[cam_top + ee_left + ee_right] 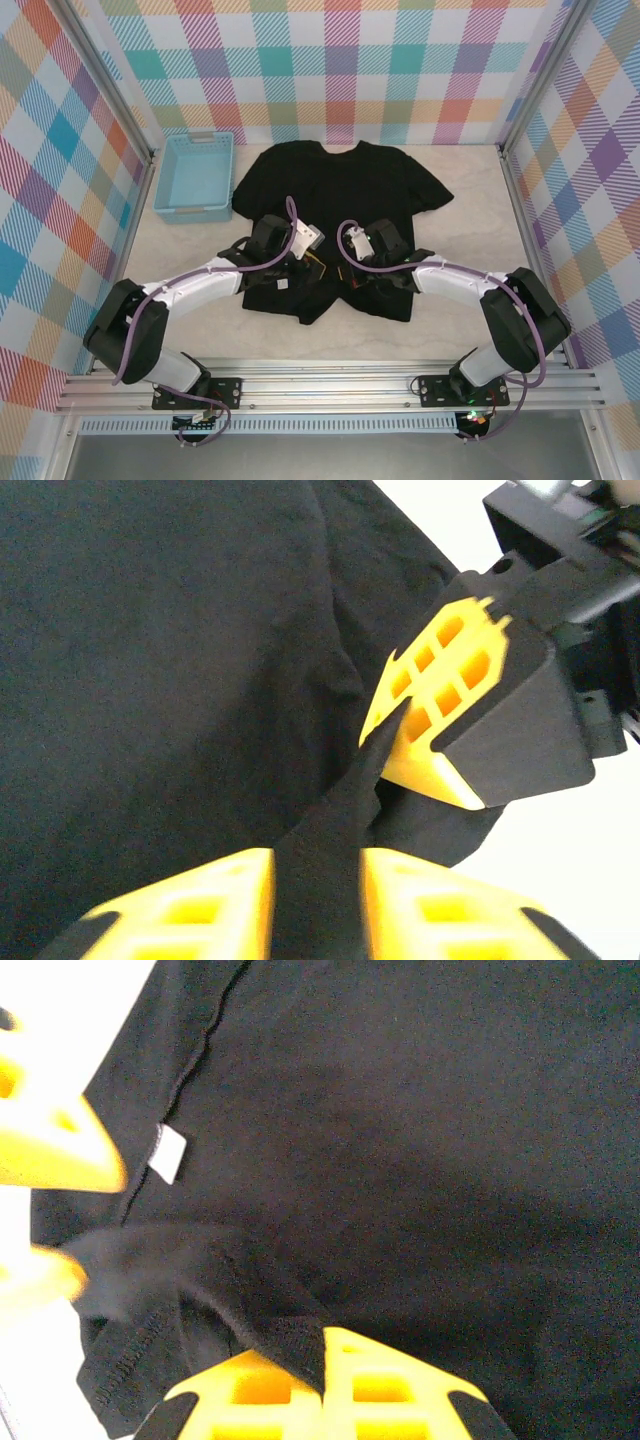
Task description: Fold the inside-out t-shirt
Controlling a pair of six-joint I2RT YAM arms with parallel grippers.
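- Light blue basket [195, 177]: upper left, standing apart from the work.
- Inside-out t-shirt [345, 185]: spread flat at centre of the desk [330, 345], collar uppermost.
- Left gripper [318, 870]: fingers part-way open, a cloth ridge lying between them.
- Right gripper [325, 1345]: fingers closed, pinching cloth near the hem, probably to lift it for folding.

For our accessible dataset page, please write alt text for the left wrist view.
A ridge of the black shirt runs up between the yellow fingers of the left gripper to the right gripper, which pinches it. The white table shows on the right.
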